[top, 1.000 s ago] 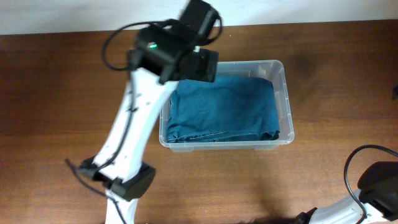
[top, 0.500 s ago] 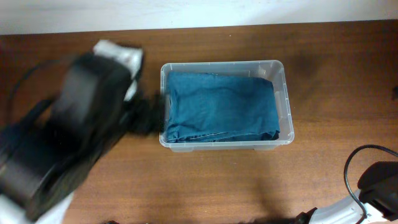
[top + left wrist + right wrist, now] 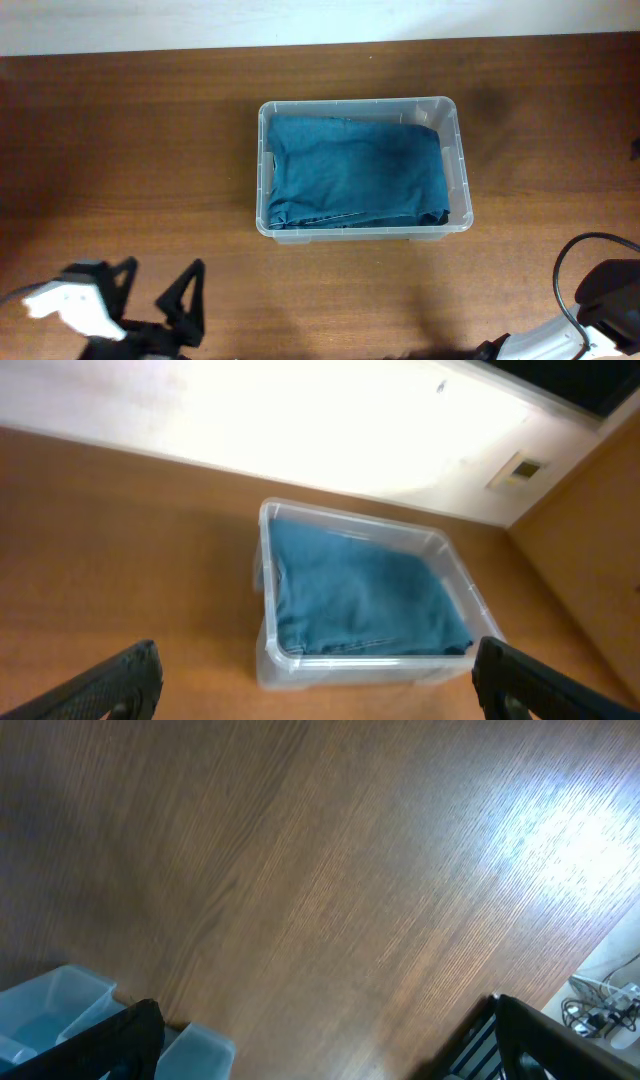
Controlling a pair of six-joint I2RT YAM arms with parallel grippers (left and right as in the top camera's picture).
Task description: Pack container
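Note:
The container (image 3: 459, 160) is a clear plastic tub in the middle of the table, with a folded blue cloth (image 3: 357, 172) lying inside it. In the left wrist view the container (image 3: 262, 580) and the cloth (image 3: 365, 602) sit ahead of the fingers. My left gripper (image 3: 158, 292) is open and empty at the table's front left, well away from the tub; it also shows in the left wrist view (image 3: 318, 682). My right gripper (image 3: 320, 1035) is open and empty over bare wood. Only part of the right arm shows overhead.
A pale wall (image 3: 300, 420) runs behind the table. Pale blue plastic bins (image 3: 60, 1005) sit at the lower left of the right wrist view. The table's edge and cables (image 3: 600, 1005) show at its lower right.
My left arm has swung from over the tub's left rim back to the front left of the table. The tub and cloth have not moved.

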